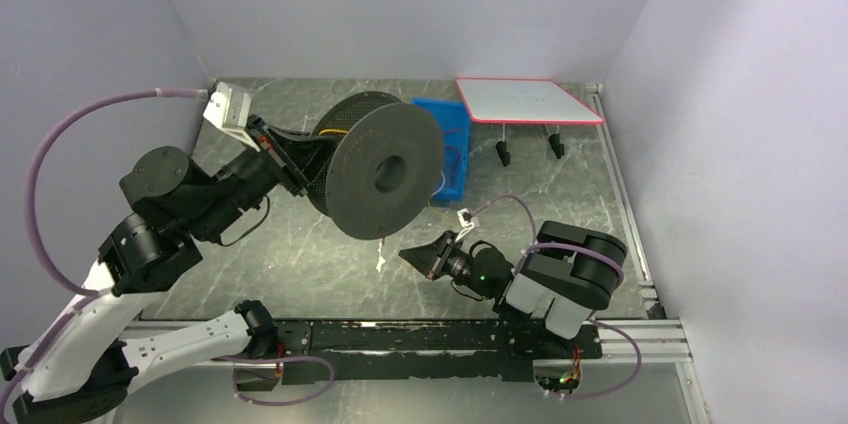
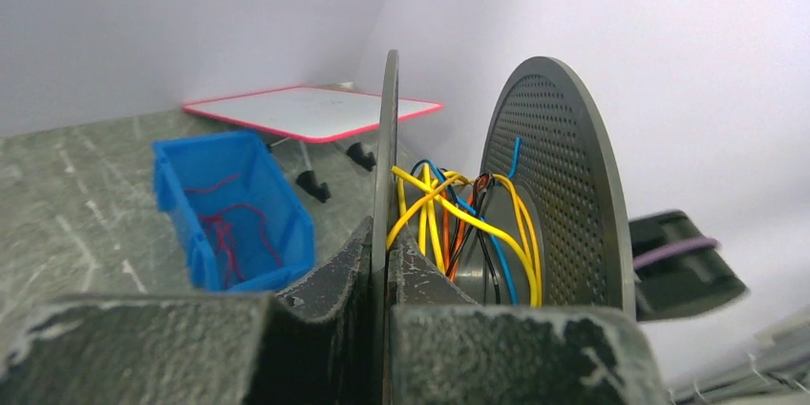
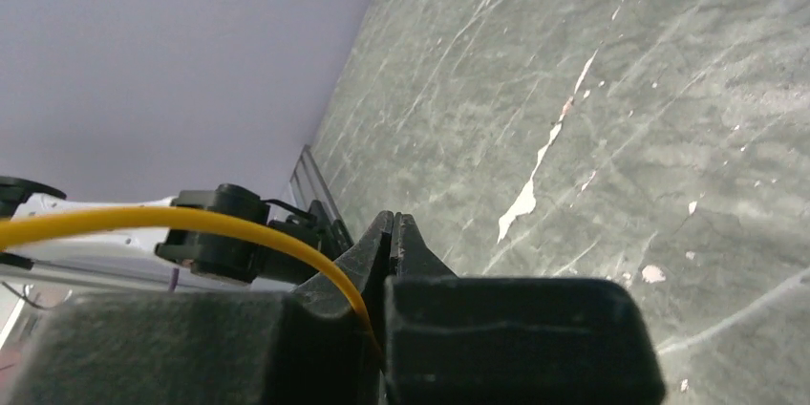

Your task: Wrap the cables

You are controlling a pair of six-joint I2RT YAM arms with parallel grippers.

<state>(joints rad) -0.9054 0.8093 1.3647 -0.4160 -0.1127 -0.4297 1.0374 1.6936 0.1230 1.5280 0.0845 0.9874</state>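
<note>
The left arm (image 1: 150,234) is rising from its base with the elbow bent, and its forearm is reaching forward and to the right. The left gripper (image 2: 382,233) is clamping the spool (image 2: 387,118) by one flange, with a finger pressing on each side of the thin disc. The right arm (image 1: 565,274) is folding low near its base, with the forearm pointing left. The right gripper (image 3: 394,228) is pinching a yellow cable (image 3: 143,220) between its closed fingers.

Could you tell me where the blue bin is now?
Top view: the blue bin sits far centre, just behind the dark grey spool and left of the red-edged white board.
</note>
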